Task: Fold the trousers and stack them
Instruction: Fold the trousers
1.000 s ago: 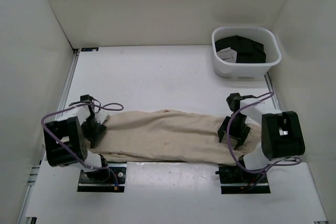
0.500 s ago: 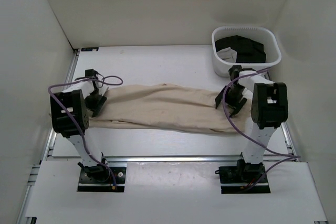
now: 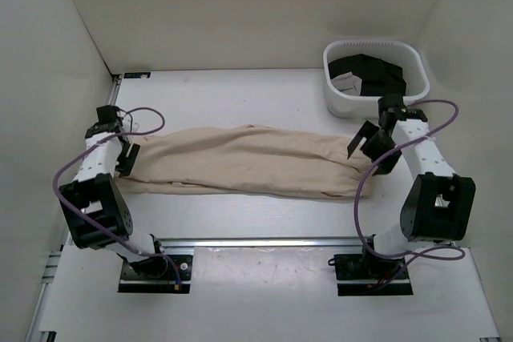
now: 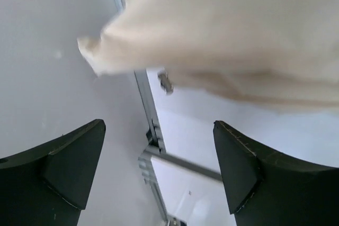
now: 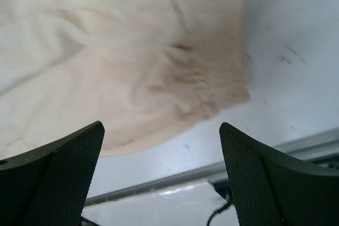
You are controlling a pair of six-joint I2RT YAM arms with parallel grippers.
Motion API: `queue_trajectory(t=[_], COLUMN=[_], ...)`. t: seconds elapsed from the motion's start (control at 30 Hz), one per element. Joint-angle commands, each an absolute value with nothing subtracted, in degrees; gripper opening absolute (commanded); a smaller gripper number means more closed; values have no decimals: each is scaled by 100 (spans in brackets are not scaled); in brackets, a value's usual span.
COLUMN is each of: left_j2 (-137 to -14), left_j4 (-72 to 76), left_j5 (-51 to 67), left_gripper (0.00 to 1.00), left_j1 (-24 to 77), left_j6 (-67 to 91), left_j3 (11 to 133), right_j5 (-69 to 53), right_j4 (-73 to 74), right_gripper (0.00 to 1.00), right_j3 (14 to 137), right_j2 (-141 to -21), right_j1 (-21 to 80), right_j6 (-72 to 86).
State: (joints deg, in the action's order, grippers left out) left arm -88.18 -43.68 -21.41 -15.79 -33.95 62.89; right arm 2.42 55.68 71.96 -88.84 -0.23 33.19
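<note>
Top external: trousers lie stretched flat on table. Left gripper and right gripper sit at opposite ends, jaws apart, holding nothing.

A robotics lab test cell: plain white panels box in a white counter, with the cabled left arm and right arm bolted beside an aluminium rail at lower centre.

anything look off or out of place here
Nothing spilled or damaged. The beige trousers lie wrinkled across the table, running slightly askew, their right end nearer the arms. The left gripper and right gripper are open beside the ends, gripping nothing. Dark clothes sit bundled in the white basket.
</note>
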Motion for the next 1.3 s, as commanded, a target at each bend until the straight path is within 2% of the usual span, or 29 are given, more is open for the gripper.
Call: queue_trajectory(t=[0.0, 0.13, 0.27, 0.43, 0.7, 0.83, 0.87, 0.93, 0.97, 1.03, 1.1, 1.13, 1.17, 1.27], left_j2=[-8534, -8727, -9175, -9579, -10194, -10791, -10863, -10916, -10916, -10863, -10811, -10750, -10749, -10644], left_j4=[-4466, -4009, -3833, -3762, -3577, -3577, -3577, -3577, -3577, -3577, -3577, -3577, -3577, -3577], left_j5=[-2487, -2487, -2435, -2496, -2495, -2672, -2741, -2690, -2689, -2540, -2461, -2409, -2408, -2408], left_gripper=[94, 93, 92, 92, 92, 79, 65, 50, 37, 26, 15, 14, 14, 14], left_j1=[-1740, -2275, -2636, -2637, -2750, -2979, -2979, -3059, -3059, -3059, -3059, -3059, -3059, -3059], left_j6=[-3805, -3981, -3981, -3876, -4034, -3982, -3981, -3929, -3929, -3929, -3981, -3981, -3981, -3981], left_j3=[5749, 5555, 6238, 6899, 7057, 7180, 7181, 7181, 7181, 7128, 7066, 7005, 7005, 6891], right_j5=[237, 185, 185, 351, 545, 492, 492, 544, 545, 615, 843, 905, 957, 1125], right_j4=[5916, 5345, 4993, 4931, 4737, 4605, 4553, 4553, 4501, 4438, 4438, 4438, 4438, 4438], right_gripper=[94, 93, 93, 92, 92, 90, 89, 86, 83, 78, 63, 57, 45, 30], right_j3=[6313, 5722, 5660, 5555, 5133, 5133, 5133, 5133, 5133, 5133, 5133, 5133, 5133, 5194], right_j2=[-8833, -8780, -9069, -9141, -9141, -9141, -9141, -9141, -9141, -9141, -9193, -9193, -9246, -9246], right_j1=[-167, -220, -220, -220, -272, -272, -272, -272, -272, -272, -272, -272, -272, -272], right_j6=[3234, 3445, 3507, 3559, 3621, 3770, 3771, 3902, 3902, 4060, 4156, 4236, 4236, 4289])
